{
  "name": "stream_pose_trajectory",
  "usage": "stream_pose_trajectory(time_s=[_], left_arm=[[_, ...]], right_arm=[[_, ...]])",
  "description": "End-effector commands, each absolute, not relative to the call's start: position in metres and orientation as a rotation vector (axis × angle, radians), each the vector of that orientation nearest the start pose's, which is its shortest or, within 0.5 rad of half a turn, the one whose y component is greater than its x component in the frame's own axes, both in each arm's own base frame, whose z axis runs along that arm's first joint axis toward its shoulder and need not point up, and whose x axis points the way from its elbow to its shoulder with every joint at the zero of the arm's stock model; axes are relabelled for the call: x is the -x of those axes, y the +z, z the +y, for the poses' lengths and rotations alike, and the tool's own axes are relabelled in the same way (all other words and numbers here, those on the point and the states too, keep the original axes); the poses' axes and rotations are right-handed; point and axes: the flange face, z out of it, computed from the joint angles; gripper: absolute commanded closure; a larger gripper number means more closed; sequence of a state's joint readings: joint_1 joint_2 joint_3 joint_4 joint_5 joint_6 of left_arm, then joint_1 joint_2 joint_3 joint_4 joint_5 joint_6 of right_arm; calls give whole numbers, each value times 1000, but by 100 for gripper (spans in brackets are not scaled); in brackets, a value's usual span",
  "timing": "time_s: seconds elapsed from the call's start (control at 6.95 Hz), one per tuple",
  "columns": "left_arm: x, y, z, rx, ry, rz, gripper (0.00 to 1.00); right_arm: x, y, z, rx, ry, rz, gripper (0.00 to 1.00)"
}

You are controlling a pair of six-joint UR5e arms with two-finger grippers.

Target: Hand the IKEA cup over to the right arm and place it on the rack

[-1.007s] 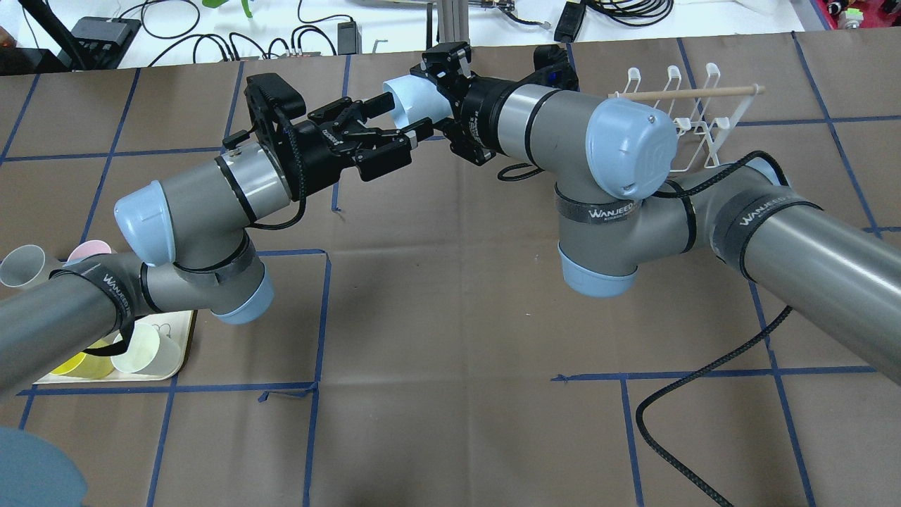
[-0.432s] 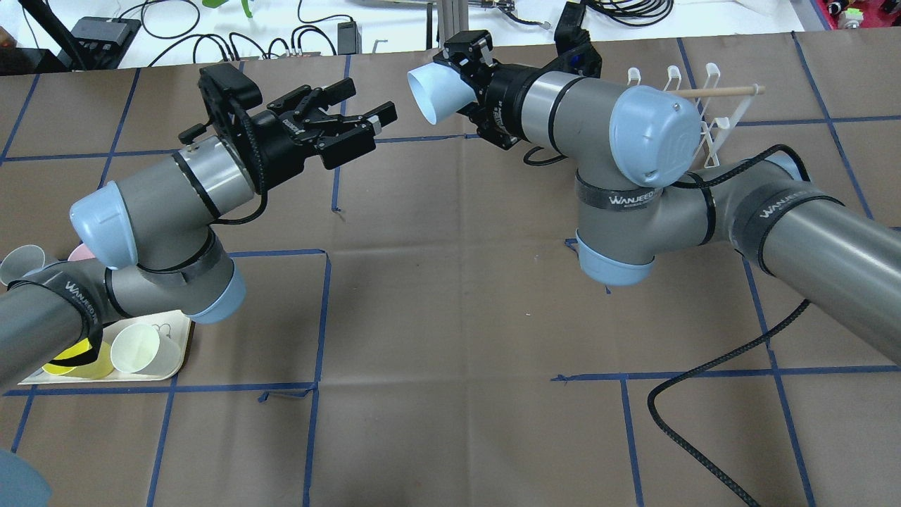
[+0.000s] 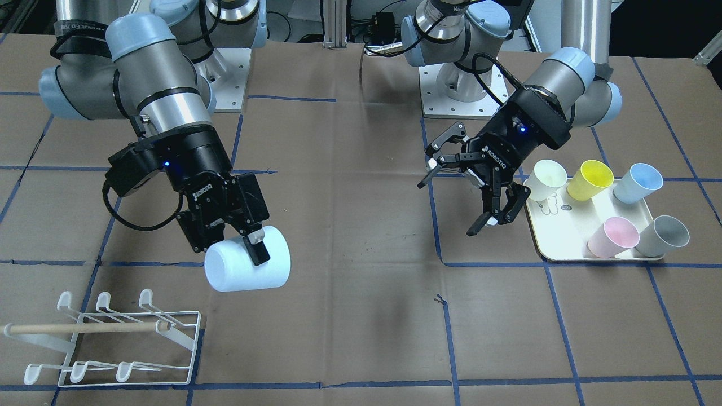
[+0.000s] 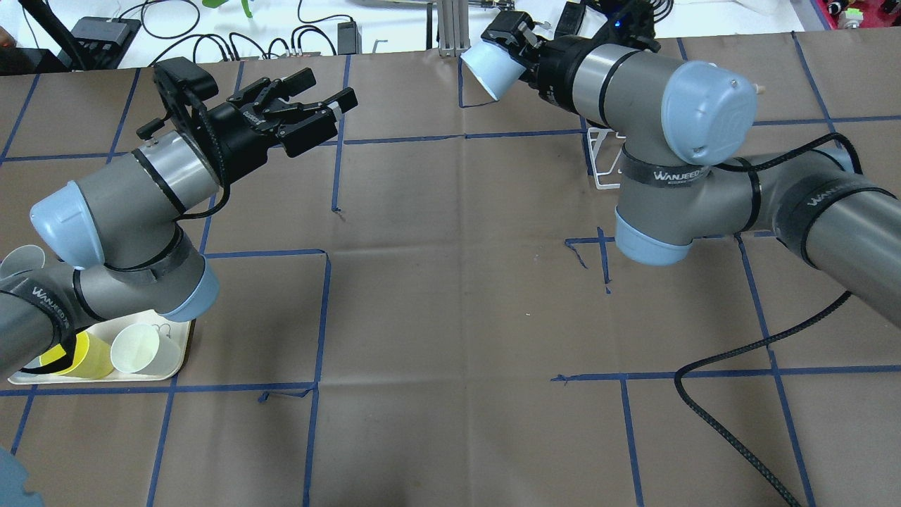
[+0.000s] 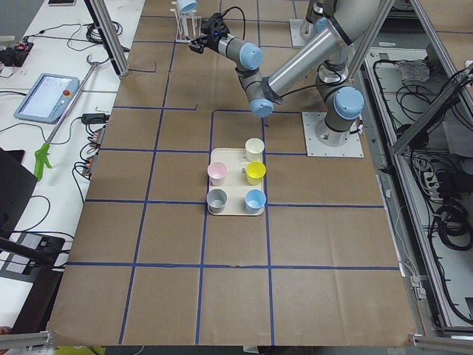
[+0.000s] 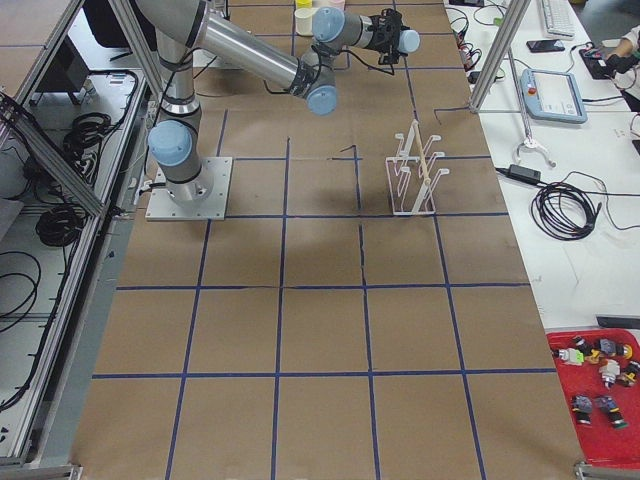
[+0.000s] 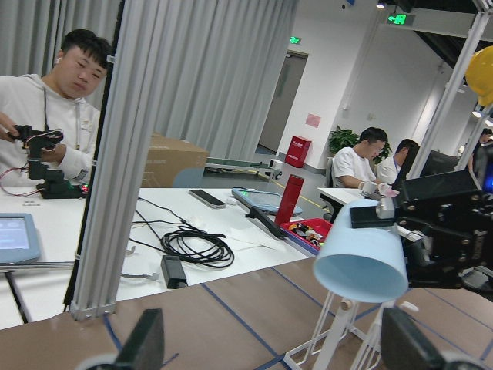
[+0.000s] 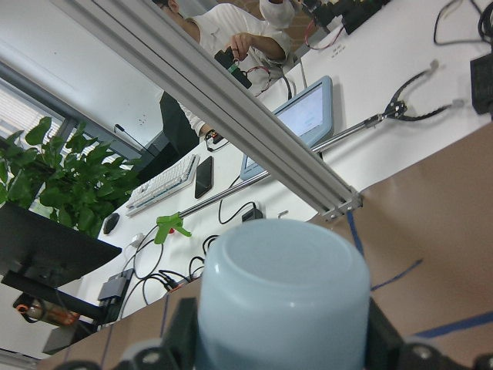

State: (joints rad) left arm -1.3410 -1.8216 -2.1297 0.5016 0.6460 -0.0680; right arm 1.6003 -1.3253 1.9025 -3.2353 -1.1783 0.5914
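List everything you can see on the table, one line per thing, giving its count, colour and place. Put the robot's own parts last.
held cup: one, pale blue, on its side in the right tool, above the table near the rack.
tray cups: five, cream, yellow, blue, pink and grey, on the tray.
tray: one, cream, beside the left tool.
rack: one, white wire with a wooden dowel, on the table at the robot's right.
table: one, brown cover with a blue tape grid.
left tool: one, black, open and empty.
right tool: one, black, shut on the held cup.
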Motion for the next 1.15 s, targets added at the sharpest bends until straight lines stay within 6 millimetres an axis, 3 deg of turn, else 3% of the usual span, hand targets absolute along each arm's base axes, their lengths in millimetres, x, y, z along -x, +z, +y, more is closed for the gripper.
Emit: stream_pose_trajectory(time_s=[0.0,0.29,0.58,0.72,0.86,1.01], left_arm=[[86,360,-527,237,1455,-2164,2],[88,373,-564,116,1335,-2330,2],[130,404,-601,43,1154,-2585,2],[157,420,-608,25,1016,-2761,2],[168,435,-606,18,837,-2884,2],[166,444,-595,-3,619,-2980,1]], right_arm=[[-140,410,-570,-79,-1379,2351,60],[-102,405,-580,-25,-1457,2406,61],[-54,385,-607,121,-1533,2508,63],[-46,374,-626,211,-1613,2507,63],[-43,358,-640,258,-1690,2485,63],[-41,339,-646,287,-1692,2499,63]])
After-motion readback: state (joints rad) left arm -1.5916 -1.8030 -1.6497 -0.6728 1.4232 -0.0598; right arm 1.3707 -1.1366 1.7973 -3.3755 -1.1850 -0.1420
